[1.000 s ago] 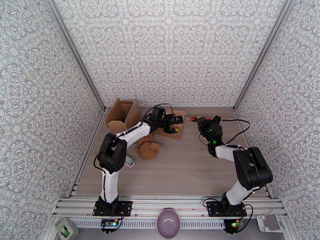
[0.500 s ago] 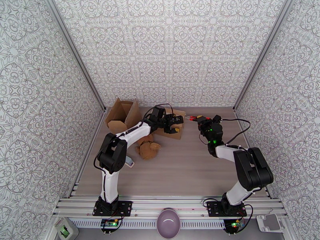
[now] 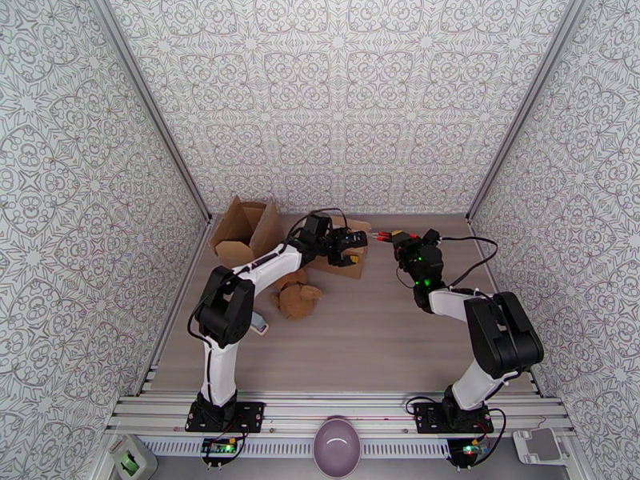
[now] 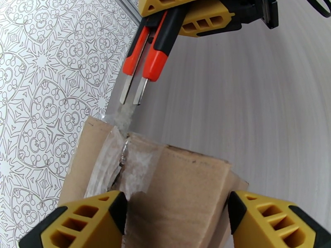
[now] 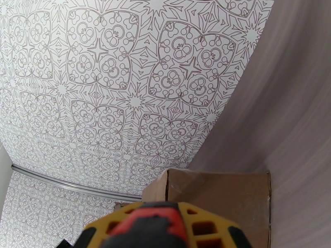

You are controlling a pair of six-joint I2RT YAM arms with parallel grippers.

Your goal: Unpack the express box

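The express box (image 3: 354,267) is a small brown carton at the back middle of the table, sealed with clear tape (image 4: 120,120). My left gripper (image 3: 346,251) reaches over it from the left, and its yellow fingers (image 4: 82,220) press both sides of the box (image 4: 182,182). My right gripper (image 3: 379,235) points at the box from the right. It holds a red and black tweezer-like tool, its metal tips (image 4: 131,98) nearly together on the end of a tape strip that lifts off the box's far corner. The right wrist view looks over the carton (image 5: 219,199) towards the wall.
An opened cardboard box (image 3: 244,226) stands at the back left by the wall. A brown plush toy lies beside the left arm, with a small pale object (image 3: 258,323) beside it. A purple bowl (image 3: 336,446) sits below the near rail.
The right wrist has crept slightly towards the box. The left arm and the box hold still.
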